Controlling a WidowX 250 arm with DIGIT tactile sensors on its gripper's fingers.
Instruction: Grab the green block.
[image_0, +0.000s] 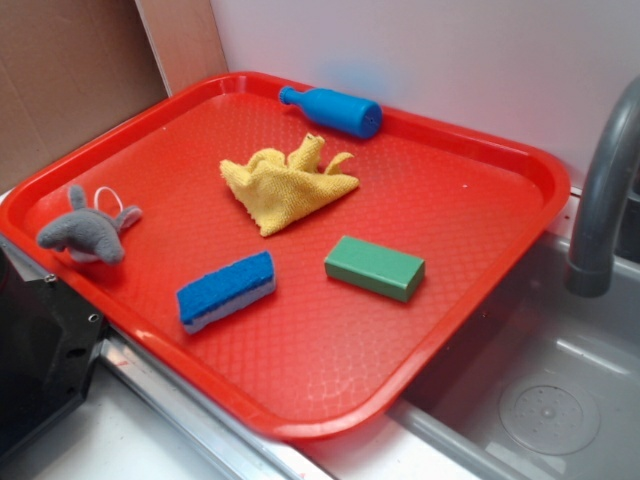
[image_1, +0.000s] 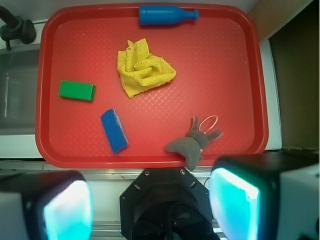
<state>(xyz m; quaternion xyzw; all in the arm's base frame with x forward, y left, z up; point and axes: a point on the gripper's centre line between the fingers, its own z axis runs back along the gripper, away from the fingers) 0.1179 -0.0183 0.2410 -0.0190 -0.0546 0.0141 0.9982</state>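
Two broad gripper pads (image_1: 67, 207) fill the bottom corners of the wrist view, glowing pale teal on their inner faces and framed in dark housing. They stand wide apart with nothing between them — the gripper (image_1: 150, 205) is fully open and holds nothing. Between the pads shows a black, screwed mount beside the tray. The gripper hangs back from the near rim of the red tray (image_1: 150, 161), above a strip of metal edging, looking down over the whole tray; the exterior view shows none of the gripper.

Lying half over that near rim is a grey plush toy (image_1: 192, 142) — soft, fuzzy, with a thin white loop beside it. Left of it the blue sponge (image_1: 114, 130) lies at a slant, its top coarse and blue; the exterior view shows a white layer underneath. The green block (image_1: 77, 90) rests flat on the tray floor near the tray's left side, apart from the sponge, a smooth matte brick with crisp edges. A crumpled yellow cloth (image_1: 142, 69) of nubby weave sits near the middle. Along the far rim lies a glossy blue bottle (image_1: 165, 15) on its side. The tray floor has a fine diamond texture. A grey sink (image_0: 540, 400) and curved faucet (image_0: 605, 190) adjoin the tray.
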